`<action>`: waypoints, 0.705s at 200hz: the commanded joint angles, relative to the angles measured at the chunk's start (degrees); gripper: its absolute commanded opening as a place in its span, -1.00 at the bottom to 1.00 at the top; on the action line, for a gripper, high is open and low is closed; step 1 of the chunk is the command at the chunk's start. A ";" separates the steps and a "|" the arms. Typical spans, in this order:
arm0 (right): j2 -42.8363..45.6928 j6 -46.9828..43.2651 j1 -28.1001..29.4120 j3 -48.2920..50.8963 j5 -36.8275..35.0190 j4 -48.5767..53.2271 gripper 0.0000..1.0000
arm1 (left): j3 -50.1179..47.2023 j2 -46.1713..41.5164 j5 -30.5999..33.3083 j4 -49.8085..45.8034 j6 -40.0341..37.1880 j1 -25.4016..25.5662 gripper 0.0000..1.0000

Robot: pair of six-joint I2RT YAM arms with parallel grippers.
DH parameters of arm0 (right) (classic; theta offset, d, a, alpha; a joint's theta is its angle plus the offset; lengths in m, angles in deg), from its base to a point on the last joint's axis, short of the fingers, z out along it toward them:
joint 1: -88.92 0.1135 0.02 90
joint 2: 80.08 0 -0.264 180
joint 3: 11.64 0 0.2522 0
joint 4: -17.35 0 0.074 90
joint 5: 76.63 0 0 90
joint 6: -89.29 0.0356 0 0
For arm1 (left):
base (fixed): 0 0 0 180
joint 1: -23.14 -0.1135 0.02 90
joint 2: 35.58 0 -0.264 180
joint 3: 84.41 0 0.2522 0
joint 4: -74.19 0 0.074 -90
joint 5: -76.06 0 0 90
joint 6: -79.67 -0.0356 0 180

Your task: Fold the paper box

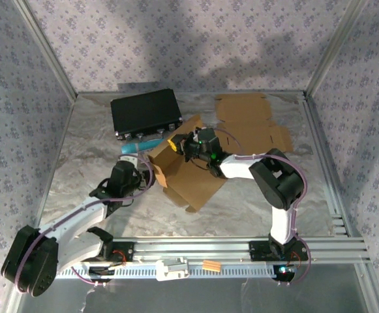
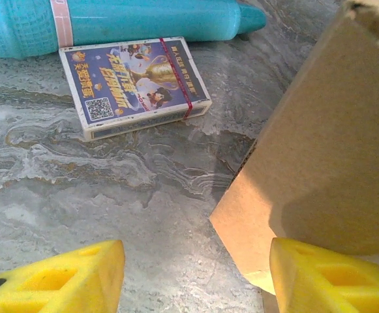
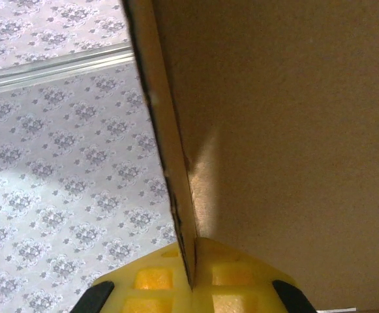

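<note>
The paper box (image 1: 192,177) is a brown cardboard blank, partly raised, lying mid-table. My right gripper (image 1: 178,144) is at its upper flap, and in the right wrist view the gripper (image 3: 190,277) is shut on the thin edge of a cardboard panel (image 3: 280,130). My left gripper (image 1: 134,171) is low at the box's left side. In the left wrist view it (image 2: 199,277) stands open, yellow fingertips (image 2: 65,280) wide apart. A corner of a cardboard flap (image 2: 319,163) reaches in beside the right finger, with bare table between the fingers.
A second flat cardboard blank (image 1: 249,122) lies at the back right. A black case (image 1: 145,112) sits at the back left, a teal bottle (image 2: 143,19) in front of it, and a pack of cards (image 2: 137,85) beside that. Patterned walls enclose the table.
</note>
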 commanded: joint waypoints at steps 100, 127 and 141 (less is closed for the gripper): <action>-1.31 1.04 -0.10 -0.14 -0.46 -1.86 -1.00 | -1.12 -0.29 1.22 9.91 2.38 2.43 0.22; -1.23 0.98 -0.07 -0.67 -0.28 -1.42 -1.00 | -2.00 -0.91 -0.74 10.46 1.05 2.56 0.17; -1.22 0.98 -0.18 -0.69 -0.24 -1.18 -1.00 | -2.08 -1.24 -1.02 10.28 0.74 2.60 0.13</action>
